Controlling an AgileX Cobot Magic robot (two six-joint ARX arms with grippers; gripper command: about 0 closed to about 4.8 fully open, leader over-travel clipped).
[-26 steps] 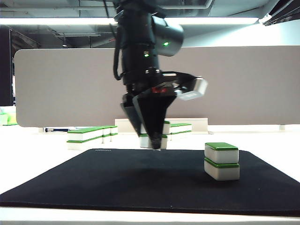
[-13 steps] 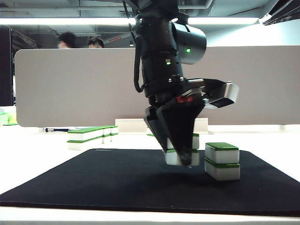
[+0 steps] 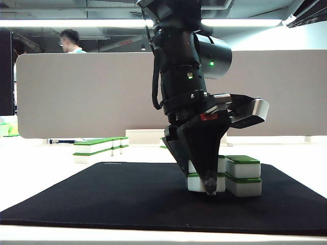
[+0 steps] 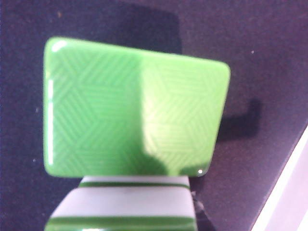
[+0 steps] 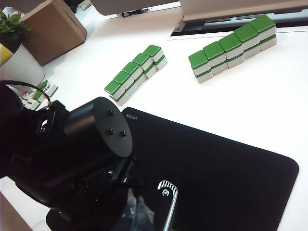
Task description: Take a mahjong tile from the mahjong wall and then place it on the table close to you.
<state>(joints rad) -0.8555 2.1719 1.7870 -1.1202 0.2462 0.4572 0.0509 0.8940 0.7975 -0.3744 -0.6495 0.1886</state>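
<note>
My left gripper points straight down over the black mat on the white table. It is shut on white, green-striped mahjong tile stock, which fills the near edge of the left wrist view. The held piece sits low, right beside a lone two-tile stack whose green top lies just beyond. I cannot tell whether it touches the mat. The mahjong wall and another row stand beyond the mat. My right gripper hovers high with its fingertips together, empty.
A grey partition panel closes off the back, with a person behind it. A row of tiles stands at the back left. A cardboard box and a potted plant sit on the table.
My left gripper has carried the tile to the right and down, from the middle of the mat's far edge to right beside the lone stack. People behind the partition shifted.
</note>
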